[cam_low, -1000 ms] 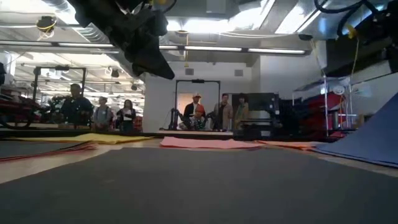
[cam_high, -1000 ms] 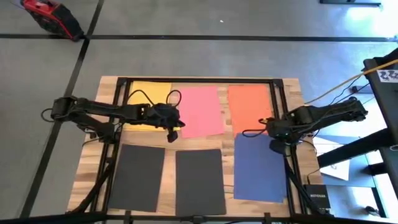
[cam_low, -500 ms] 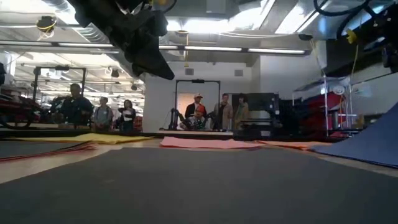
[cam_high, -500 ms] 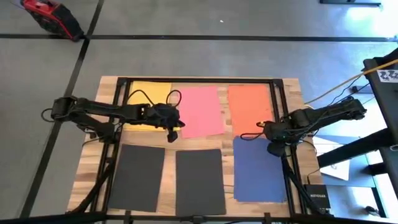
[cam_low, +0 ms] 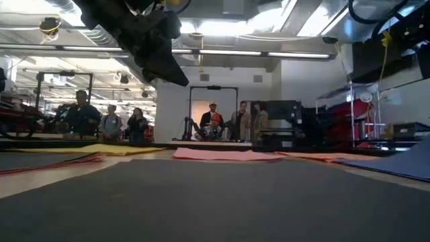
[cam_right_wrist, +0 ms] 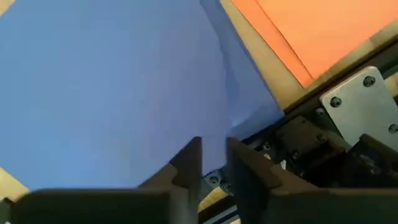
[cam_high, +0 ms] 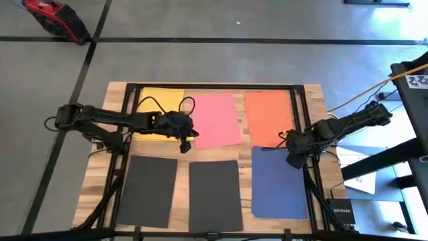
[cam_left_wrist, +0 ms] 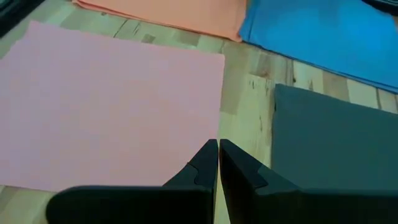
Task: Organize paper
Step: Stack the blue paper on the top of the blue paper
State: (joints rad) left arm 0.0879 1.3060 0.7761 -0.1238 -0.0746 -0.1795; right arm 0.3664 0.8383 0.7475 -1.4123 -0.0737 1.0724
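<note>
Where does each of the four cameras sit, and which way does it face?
High: overhead, straight down; both arms, all sheets.
Low: tabletop height, facing the room; left arm overhead, people behind.
Left wrist: over the pink sheet; left gripper shut.
Right wrist: over the blue sheet; right gripper slightly open.
Both wrist views show the orange sheet.

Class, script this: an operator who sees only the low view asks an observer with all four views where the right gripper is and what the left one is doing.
Observer: The right gripper hangs over the dark blue sheet, at its corner nearest the orange sheet.
Operator: Fingers shut?
Observer: No, the right wrist view shows a narrow gap between them.
Operator: And the left?
Observer: The left gripper is shut, over a corner of the pink sheet.
</note>
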